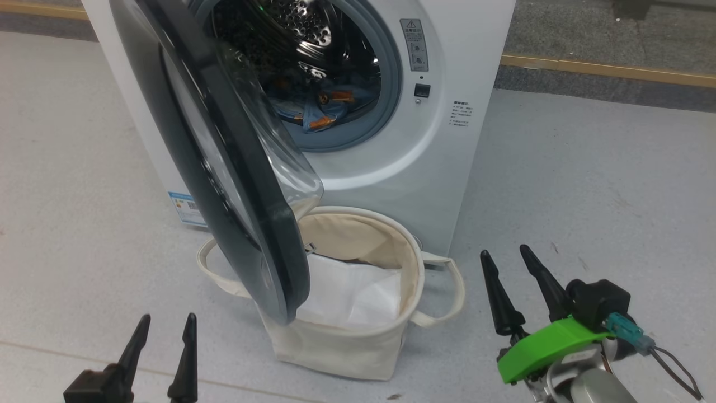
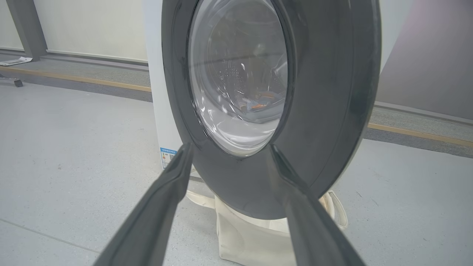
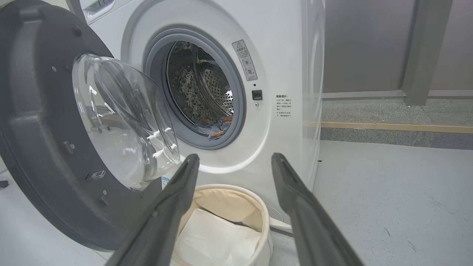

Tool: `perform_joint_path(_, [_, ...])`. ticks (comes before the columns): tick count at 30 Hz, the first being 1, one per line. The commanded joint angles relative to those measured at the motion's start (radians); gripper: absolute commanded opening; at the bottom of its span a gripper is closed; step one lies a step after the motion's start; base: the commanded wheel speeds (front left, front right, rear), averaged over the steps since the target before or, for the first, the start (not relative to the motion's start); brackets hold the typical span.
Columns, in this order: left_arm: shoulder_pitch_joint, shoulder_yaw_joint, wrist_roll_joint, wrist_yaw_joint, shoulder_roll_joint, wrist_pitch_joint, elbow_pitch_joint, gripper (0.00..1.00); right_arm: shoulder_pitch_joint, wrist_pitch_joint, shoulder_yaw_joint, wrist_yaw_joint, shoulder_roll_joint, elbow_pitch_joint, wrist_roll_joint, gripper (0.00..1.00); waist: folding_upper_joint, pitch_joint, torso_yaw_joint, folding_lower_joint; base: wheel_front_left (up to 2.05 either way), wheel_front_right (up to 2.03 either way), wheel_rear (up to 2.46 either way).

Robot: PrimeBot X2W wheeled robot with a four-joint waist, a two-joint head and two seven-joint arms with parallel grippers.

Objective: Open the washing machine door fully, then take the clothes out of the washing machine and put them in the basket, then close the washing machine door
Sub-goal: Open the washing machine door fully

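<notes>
Washing machine door (image 3: 33,140) first: it stands roughly half open, hinged on the side of the washing machine (image 1: 447,140) toward the robot's left, its glass bowl bulging toward the drum mouth and its lower edge hanging over the near rim of the basket (image 1: 335,347). I cannot tell whether rim and door touch. The basket sits on the floor (image 1: 587,196) just in front of the washing machine, below the opening, with a plain white sheet (image 1: 352,294) inside it. The clothes (image 1: 321,109), light blue with orange spots, lie at the bottom of the drum, behind the grey gasket. Both arms hang back from the washing machine. The left tool (image 1: 169,316) has its fingers spread and holds nothing, and its wrist view looks at the glossy outer face. The right tool (image 1: 504,252) is likewise spread and empty, facing the door's inner side and the basket. The step in hand, to my eye, is getting the washing machine door fully open. I would bring the right tool to the black inner rim near the free edge, well away from the glass bowl, and press steadily outward along the hinge arc until it stops. A slow push matters, since the lower edge may catch the basket and drag it away from the opening.
</notes>
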Motion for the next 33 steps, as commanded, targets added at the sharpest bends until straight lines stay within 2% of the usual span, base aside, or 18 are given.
perform_joint_path(1, [-0.041, 0.039, -0.006, 0.0, 0.018, -0.003, -0.024, 1.0, -0.019, 0.003, 0.012, 0.001, 0.006, -0.038, -0.009, 1.0, -0.0001, 0.0, 0.0, 0.0001, 0.0, 0.0, 0.0])
perform_joint_path(3, [-0.045, 0.036, -0.01, -0.001, 0.016, -0.002, -0.021, 1.0, -0.018, 0.008, 0.01, 0.001, 0.01, -0.04, -0.01, 1.0, -0.0001, 0.001, 0.001, 0.0001, 0.0, 0.0, 0.0])
perform_joint_path(4, [-0.047, 0.035, -0.012, -0.001, 0.015, -0.001, -0.02, 0.65, -0.018, 0.01, 0.009, 0.001, 0.012, -0.041, -0.01, 1.0, -0.0001, 0.003, 0.001, 0.0001, 0.0, 0.0, 0.0])
perform_joint_path(5, [-0.048, 0.033, -0.016, -0.004, 0.013, 0.002, -0.02, 0.0, -0.018, 0.012, 0.009, 0.001, 0.013, -0.041, -0.011, 1.0, -0.0001, 0.004, 0.001, 0.0001, 0.0, 0.0, 0.0])
perform_joint_path(9, [-0.067, 0.019, -0.014, -0.004, 0.008, 0.008, -0.05, 0.0, -0.018, 0.017, 0.002, 0.001, 0.018, -0.043, -0.013, 1.0, -0.0001, 0.01, 0.002, 0.0001, 0.0, 0.0, 0.0])
perform_joint_path(13, [-0.11, -0.022, 0.018, 0.008, -0.013, 0.019, -0.171, 0.0, -0.017, 0.019, -0.008, 0.001, 0.021, -0.045, -0.013, 1.0, -0.0001, 0.011, 0.005, 0.0001, 0.0, 0.0, 0.0])
perform_joint_path(17, [-0.156, -0.087, 0.045, 0.023, -0.056, 0.06, -0.325, 0.0, -0.017, 0.021, -0.009, 0.001, 0.026, -0.045, -0.011, 1.0, -0.0001, 0.01, 0.003, 0.0001, 0.0, 0.0, 0.0])
perform_joint_path(20, [-0.184, -0.159, 0.053, 0.018, -0.093, 0.113, -0.373, 0.0, -0.018, 0.019, -0.007, 0.001, 0.031, -0.044, -0.008, 1.0, -0.0001, 0.013, -0.006, 0.0001, 0.0, 0.0, 0.0])
perform_joint_path(24, [-0.224, -0.219, 0.052, 0.017, -0.142, 0.155, -0.334, 0.0, -0.026, 0.015, -0.002, 0.001, 0.037, -0.04, -0.005, 1.0, -0.0001, 0.021, -0.027, 0.0001, 0.0, 0.0, 0.0])
perform_joint_path(29, [-0.278, -0.221, 0.016, 0.045, -0.197, 0.189, -0.157, 0.0, -0.038, 0.011, 0.0, 0.001, 0.042, -0.023, -0.003, 1.0, -0.0001, 0.034, -0.057, 0.0001, 0.0, 0.0, 0.0])
perform_joint_path(33, [-0.334, -0.208, -0.02, 0.066, -0.225, 0.173, -0.02, 0.0, -0.049, 0.006, -0.001, 0.001, 0.044, -0.009, -0.001, 1.0, -0.0001, 0.045, -0.071, 0.0001, 0.0, 0.0, 0.0])
